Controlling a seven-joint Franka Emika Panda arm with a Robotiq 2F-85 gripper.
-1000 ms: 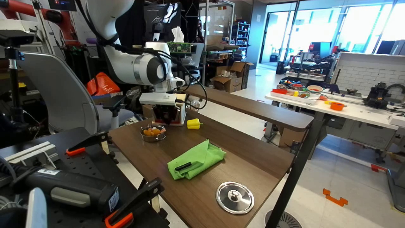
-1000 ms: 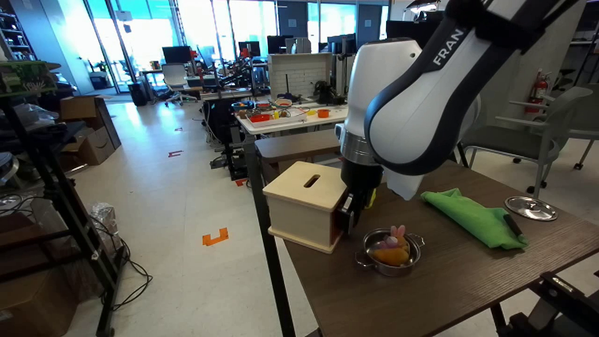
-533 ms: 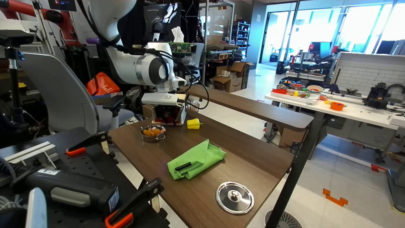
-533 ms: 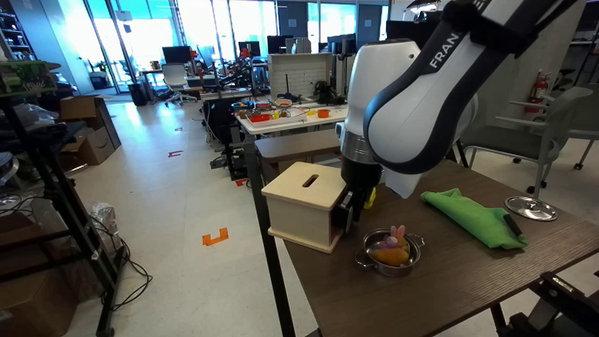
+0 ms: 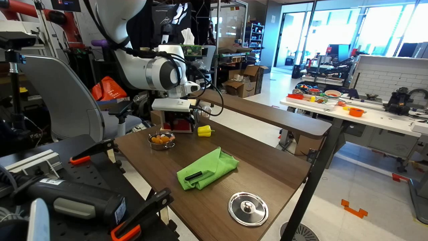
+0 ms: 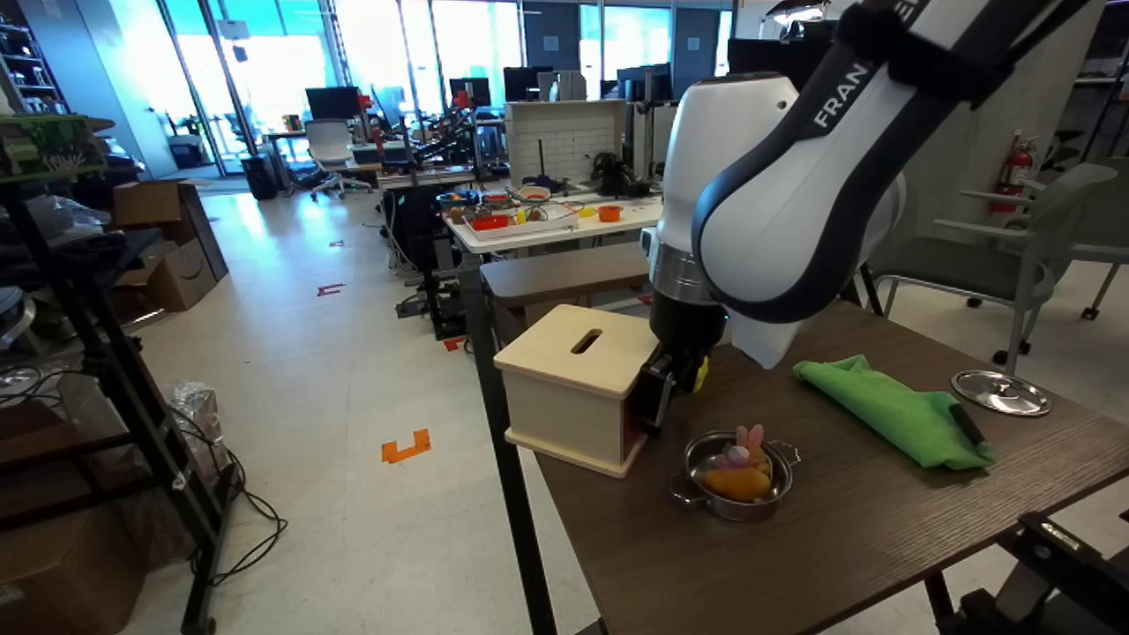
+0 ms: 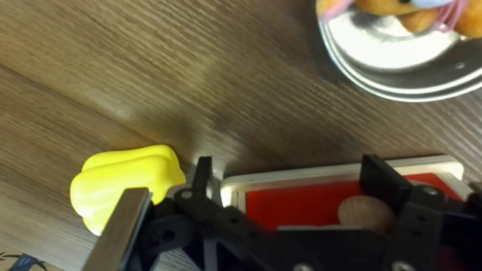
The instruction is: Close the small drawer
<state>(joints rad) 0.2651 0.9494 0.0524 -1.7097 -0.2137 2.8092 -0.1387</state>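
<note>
The small drawer unit is a pale wooden box with a slot in its top, standing at the table's end. Its red front looks pushed in, level or nearly level with the wooden frame. A round wooden knob sits on that front. My gripper points down before the front, fingers wide apart with nothing held. One finger overlaps the knob's edge in the wrist view; whether it touches I cannot tell. The other finger is beyond the box's corner, beside the yellow pepper. The gripper's body hides the upper front.
A toy yellow pepper lies close to the box. A metal pot with soft toys stands in front of it. Farther along the table are a green cloth bearing a black stick and a round metal lid.
The gripper's fingers have spread from shut to wide apart. The arm has shifted slightly rightward in both exterior views, and more of the red front shows between the fingers.
</note>
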